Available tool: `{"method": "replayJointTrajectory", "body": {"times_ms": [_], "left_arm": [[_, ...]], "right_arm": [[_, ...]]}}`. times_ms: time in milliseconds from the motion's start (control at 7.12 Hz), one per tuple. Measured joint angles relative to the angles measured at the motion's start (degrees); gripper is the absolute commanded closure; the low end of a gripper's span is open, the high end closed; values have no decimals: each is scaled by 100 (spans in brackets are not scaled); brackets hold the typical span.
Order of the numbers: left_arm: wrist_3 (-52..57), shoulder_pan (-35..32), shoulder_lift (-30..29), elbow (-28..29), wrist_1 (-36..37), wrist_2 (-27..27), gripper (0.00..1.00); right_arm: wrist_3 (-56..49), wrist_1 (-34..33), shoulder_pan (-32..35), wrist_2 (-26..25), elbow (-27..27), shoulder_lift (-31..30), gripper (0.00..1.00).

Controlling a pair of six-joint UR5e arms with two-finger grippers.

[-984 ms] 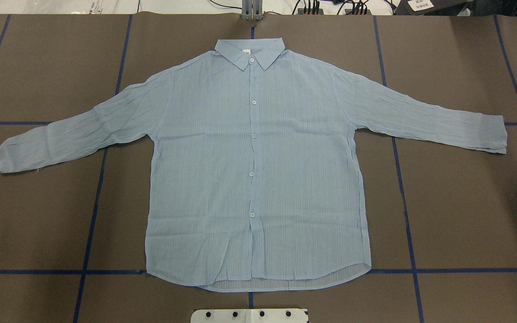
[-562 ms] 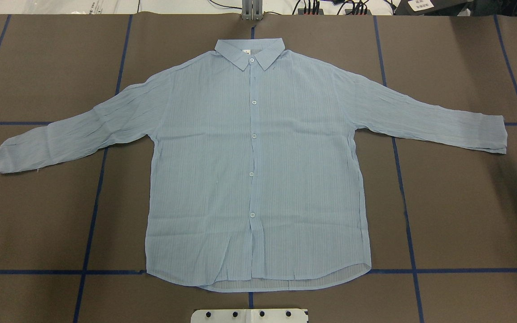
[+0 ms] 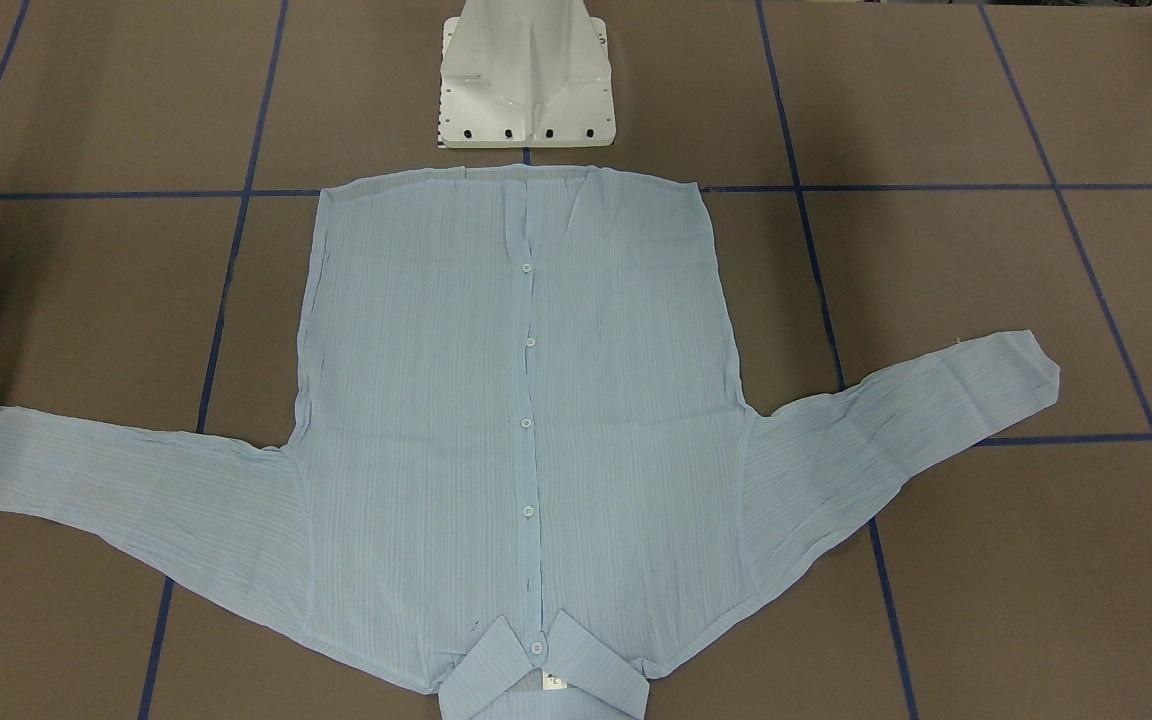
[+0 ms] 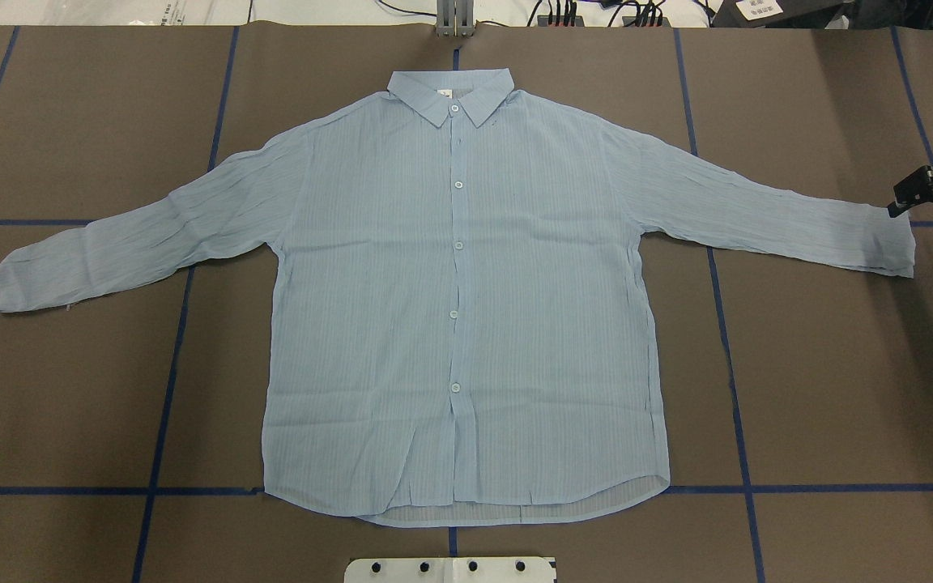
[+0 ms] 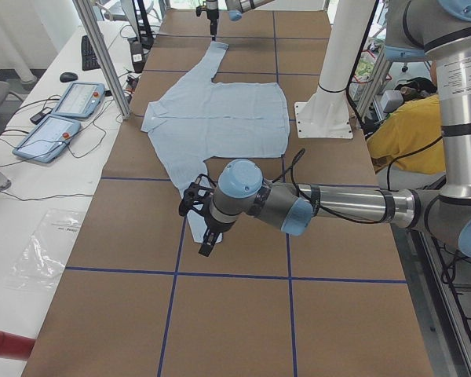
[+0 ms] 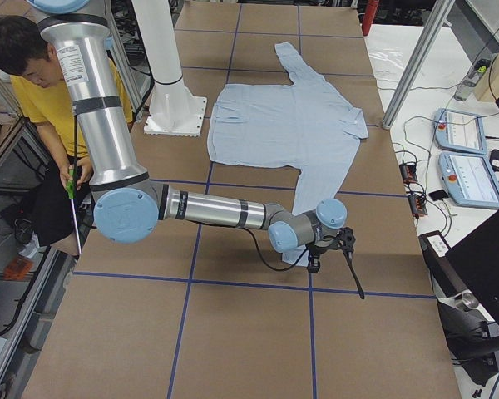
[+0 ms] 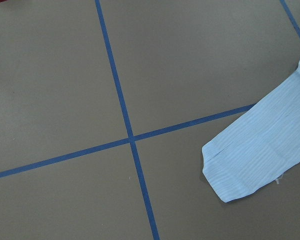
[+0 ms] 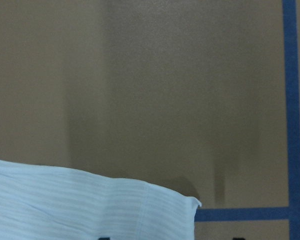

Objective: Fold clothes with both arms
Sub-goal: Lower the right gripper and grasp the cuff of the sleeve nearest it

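On the brown bench (image 4: 839,364) the light blue shirt (image 4: 466,283) lies flat, collar far, sleeves spread; the right pincer (image 4: 916,194), released, is at the right cuff (image 4: 892,243), while the left pincer (image 5: 205,236) is by the left cuff (image 4: 13,283), and its grip is open.

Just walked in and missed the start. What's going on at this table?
A light blue shirt lies flat and unfolded on the brown table, sleeves spread out. Neither arm holds it. The right gripper hovers open at one cuff; the left gripper hangs by the other, also open.
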Motion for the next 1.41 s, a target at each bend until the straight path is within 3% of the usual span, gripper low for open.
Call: {"method": "replayJointTrajectory", "body": {"times_ms": [422, 562, 703, 843, 1405], "left_arm": [[13, 0, 0, 33, -4, 0, 1], [17, 0, 0, 46, -6, 0, 1], [22, 0, 0, 54, -8, 0, 1], [26, 0, 0, 57, -7, 0, 1], [30, 0, 0, 61, -1, 0, 1]], "right_arm": [[74, 14, -90, -191, -195, 125, 28], [80, 16, -99, -216, -291, 165, 46], [90, 17, -108, -224, -339, 181, 83], [144, 17, -116, -227, -357, 185, 100], [530, -35, -251, -164, -279, 359, 100]]}}
